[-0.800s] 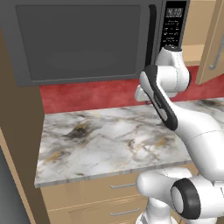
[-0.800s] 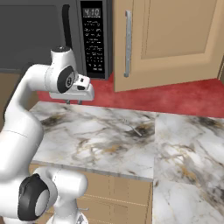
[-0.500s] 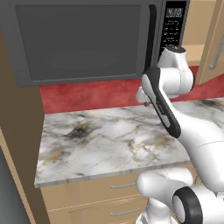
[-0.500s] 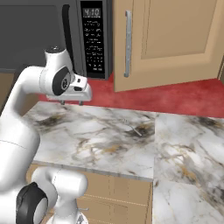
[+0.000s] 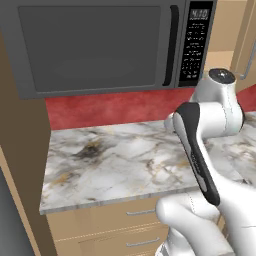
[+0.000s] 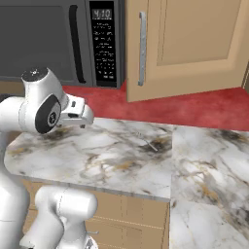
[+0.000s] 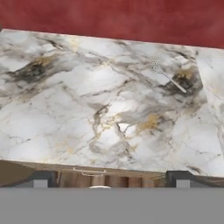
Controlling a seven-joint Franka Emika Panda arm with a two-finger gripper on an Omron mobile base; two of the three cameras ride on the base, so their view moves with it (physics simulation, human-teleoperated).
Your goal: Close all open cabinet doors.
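Marbled white stone veined in grey and gold made up the countertop (image 5: 120, 160) we looked over, with a dark red backsplash (image 5: 110, 107) behind it and a dark grey microwave (image 5: 100, 47) with a black keypad panel hanging above. From the right base view we saw a tall light-tan wooden cabinet door (image 6: 187, 46) just beside the microwave, with a recessed rectangular panel and a long vertical silver bar handle (image 6: 142, 48); it stood swung out from the wall, its lower edge angled over the backsplash. The left base view gave us merely a sliver of that door at the upper right edge. The hand view showed us a thin silver fork (image 7: 168, 78) lying flat on the stone, and a short horizontal handle on a tan drawer front (image 7: 89, 172) below the counter's edge. Our gripper (image 7: 107, 179) hung above the counter's front edge, its dark fingertips (image 7: 41, 178) set wide apart and holding nothing.
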